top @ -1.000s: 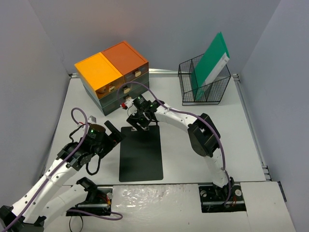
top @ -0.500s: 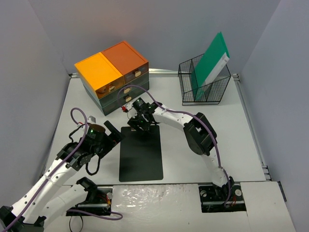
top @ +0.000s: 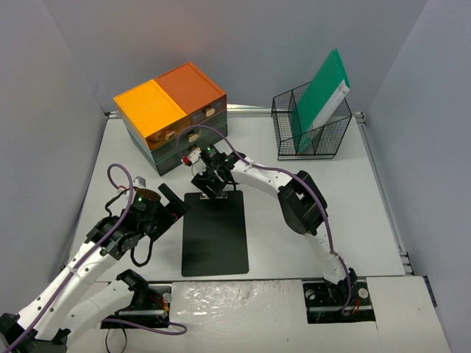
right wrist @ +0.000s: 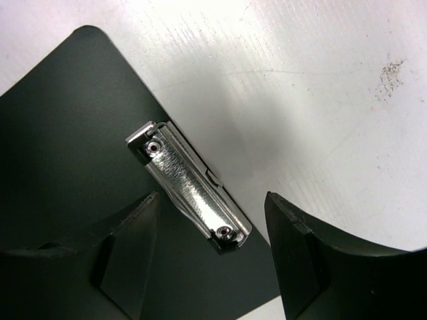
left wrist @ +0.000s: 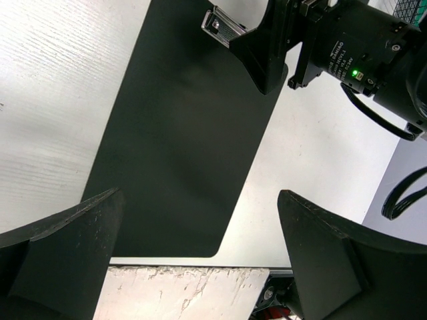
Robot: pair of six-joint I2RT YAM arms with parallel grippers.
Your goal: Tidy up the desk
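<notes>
Desk (top: 316, 213) spanned the view under both arms, with a black clipboard (top: 214, 235) flat near its middle. Right gripper (top: 209, 182) sat spread over the board's metal clip (right wrist: 190, 187), one finger each side, not clamped. Left gripper (top: 175, 201) hung released by the board's left edge. Drawer unit (top: 169, 114) was back-left, wire basket (top: 313, 140) back-right.

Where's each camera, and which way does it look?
Top external: high behind the robot, looking down on the white desk; left arm, right arm, left gripper, right gripper show.
Left wrist: on the left arm, facing down at the flat black clipboard; own fingers show.
Right wrist: on the right arm, facing down at the silver metal clip; own fingers show.
All share the clipboard.
</notes>
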